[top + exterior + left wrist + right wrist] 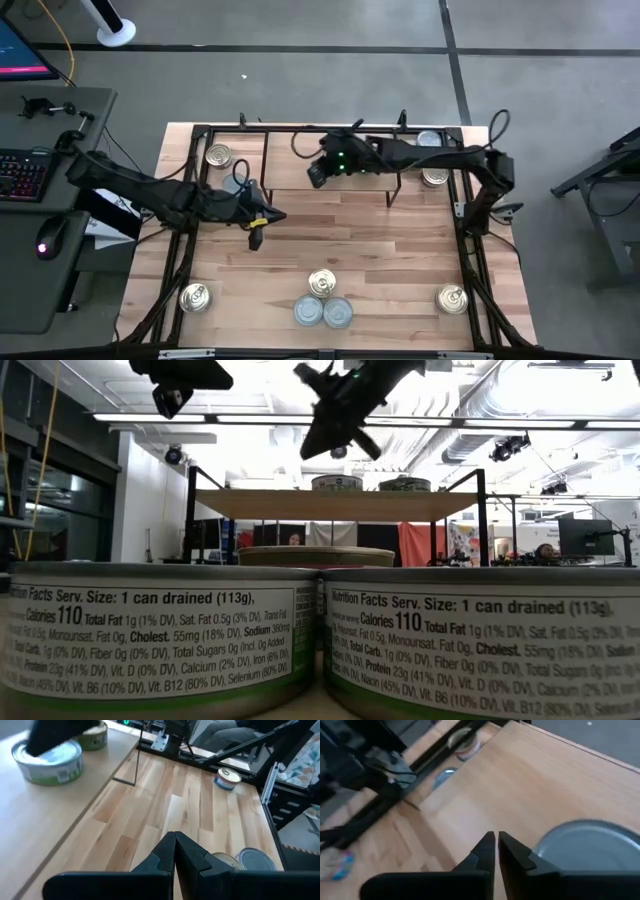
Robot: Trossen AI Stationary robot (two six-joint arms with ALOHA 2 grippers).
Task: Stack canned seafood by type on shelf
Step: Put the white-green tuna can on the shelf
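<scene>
The right gripper (316, 174) hung above the shelf (300, 160), near the middle of its front edge. Its fingers (487, 851) were pressed together and held nothing. In the right wrist view a silver-lidded can (590, 845) sat on the shelf board just beside those fingers, not touching them.

The left gripper (256, 240) was over the bare tabletop (380, 250), in front of the shelf's left part. Its fingers (167, 852) were also closed, with nothing between them.

Can positions, high view:
- Two tins beside the shelf's left end.
- Another two tins at the right end, by the right arm.
- Three cans clustered at the table's front centre: a gold-topped one (322, 283) behind two pale blue-silver ones (309, 312) and (338, 313), which sat side by side.
- One pull-tab can (194, 297) at the front left.
- One pull-tab can (452, 298) at the front right.

The low view showed two cans (337, 482) and (404, 484) standing on the shelf top, under the right arm.
</scene>
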